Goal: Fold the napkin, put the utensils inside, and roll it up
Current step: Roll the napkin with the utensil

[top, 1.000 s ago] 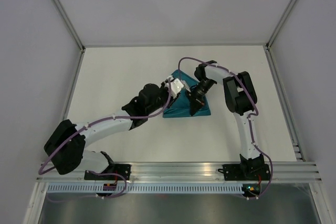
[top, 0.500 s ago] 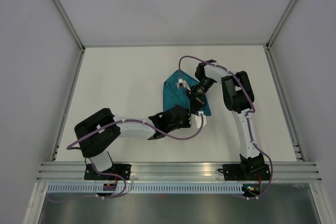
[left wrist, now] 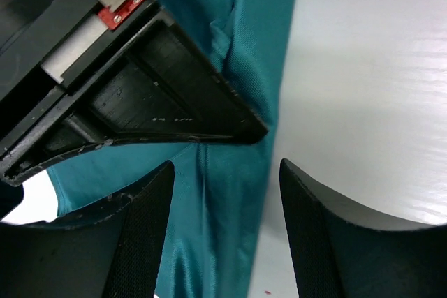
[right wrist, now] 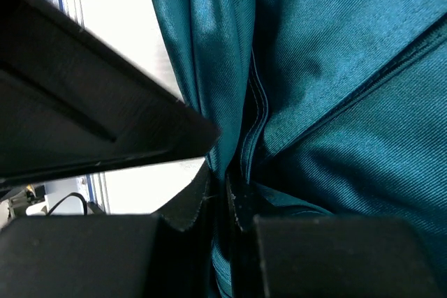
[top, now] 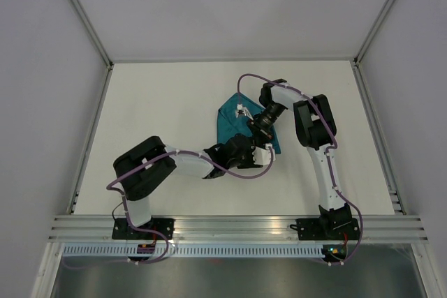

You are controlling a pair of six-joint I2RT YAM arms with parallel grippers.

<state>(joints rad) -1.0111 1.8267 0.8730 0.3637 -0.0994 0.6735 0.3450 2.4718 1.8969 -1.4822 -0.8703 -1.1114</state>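
— What does the napkin [top: 228, 122] look like?
— Plain teal cloth, gathered into long soft folds and creases rather than spread flat.
— And where is it?
— Near the middle of the desk [top: 160, 102], a little toward 12 o'clock, running from 11 to 5 o'clock. The right end effector [right wrist: 227, 200] pinches one fold.

Plain teal napkin [top: 228, 122] — white table [top: 160, 102].

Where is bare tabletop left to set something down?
Free: white table left of the teal cloth napkin; the far strip behind it; the near patch between left arm and right arm; the strip right of that arm. Crowded: the napkin's near edge, where left gripper and right gripper meet.
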